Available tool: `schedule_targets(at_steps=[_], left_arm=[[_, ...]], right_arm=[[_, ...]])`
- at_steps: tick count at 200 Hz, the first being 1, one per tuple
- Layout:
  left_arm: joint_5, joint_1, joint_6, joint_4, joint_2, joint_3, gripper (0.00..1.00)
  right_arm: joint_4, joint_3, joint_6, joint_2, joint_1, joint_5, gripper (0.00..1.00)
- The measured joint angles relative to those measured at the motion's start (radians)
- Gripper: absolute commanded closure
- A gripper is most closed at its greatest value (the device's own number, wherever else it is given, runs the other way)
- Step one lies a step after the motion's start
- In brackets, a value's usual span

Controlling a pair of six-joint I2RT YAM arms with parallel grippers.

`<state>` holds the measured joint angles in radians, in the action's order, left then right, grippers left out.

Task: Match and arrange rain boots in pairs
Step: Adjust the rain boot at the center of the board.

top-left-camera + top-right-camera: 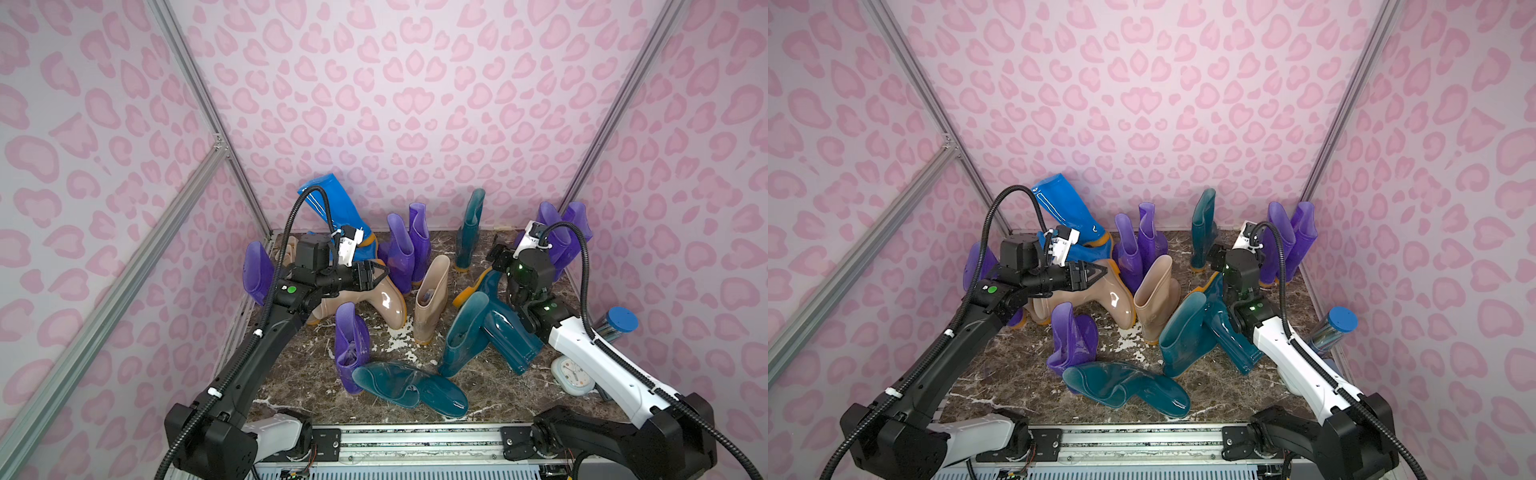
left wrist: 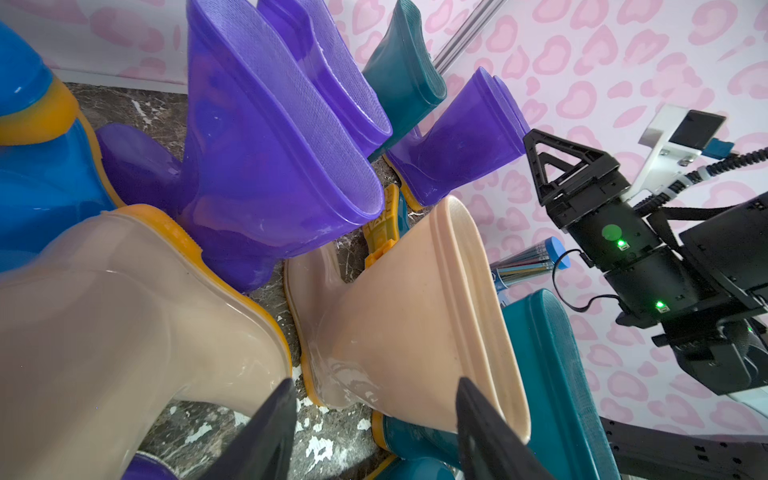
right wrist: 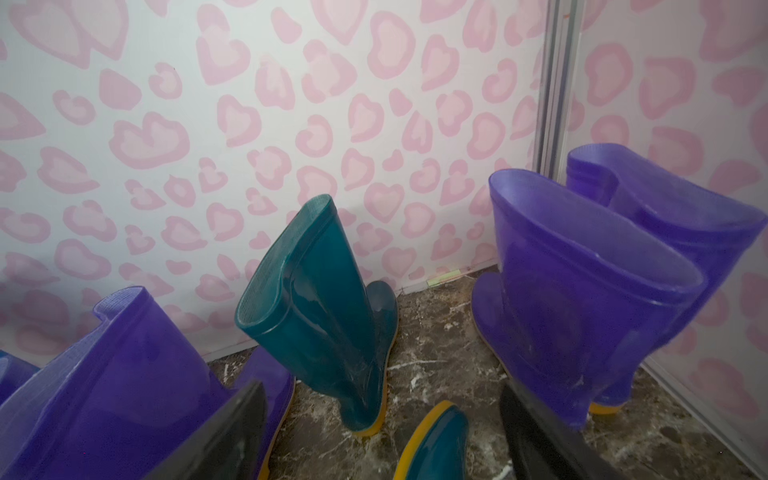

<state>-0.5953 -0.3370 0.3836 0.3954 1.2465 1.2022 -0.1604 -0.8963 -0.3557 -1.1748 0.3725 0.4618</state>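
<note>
A: Where are the glossy rubber rain boots [image 1: 469, 332]?
B: All on the dark marbled bench [image 1: 299, 374]. Nearest, a teal boot [image 1: 409, 388] lies flat beside an upright purple boot [image 1: 352, 345].
A: Anything gripped?
B: No. Mid-bench, the left end effector [image 2: 375, 379] hangs by a tipped beige boot [image 1: 374, 299], fingers [image 2: 266, 432] apart, empty. Farther back, the right end effector [image 3: 382, 383], also spread and empty, faces a standing teal boot [image 3: 328, 316] at the back wall [image 3: 249, 124], a purple pair [image 3: 582, 291] beside it.
</note>
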Motion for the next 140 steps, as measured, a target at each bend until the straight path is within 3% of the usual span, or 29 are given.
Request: schedule_targets(at_steps=[28,56,99,140], left_arm=[[0.0,-0.022,-0.018,0.0,-0.01,0.0,0.38],[0.003,-0.047,-0.029,0.001,-0.015,0.0,0.39],[0.009,-0.076,-0.041,0.007,-0.013,0.001,0.39],[0.02,-0.077,-0.044,0.027,-0.005,0.011,0.39]], right_arm=[[0.073,0.125,-0.095,0.087,-0.035,0.031,0.17],[0.165,0.254,-0.216,0.213,-0.193,-0.027,0.17],[0.307,0.402,-0.344,0.393,-0.362,-0.159,0.12],[0.384,0.512,-0.44,0.459,-0.557,-0.322,0.11]])
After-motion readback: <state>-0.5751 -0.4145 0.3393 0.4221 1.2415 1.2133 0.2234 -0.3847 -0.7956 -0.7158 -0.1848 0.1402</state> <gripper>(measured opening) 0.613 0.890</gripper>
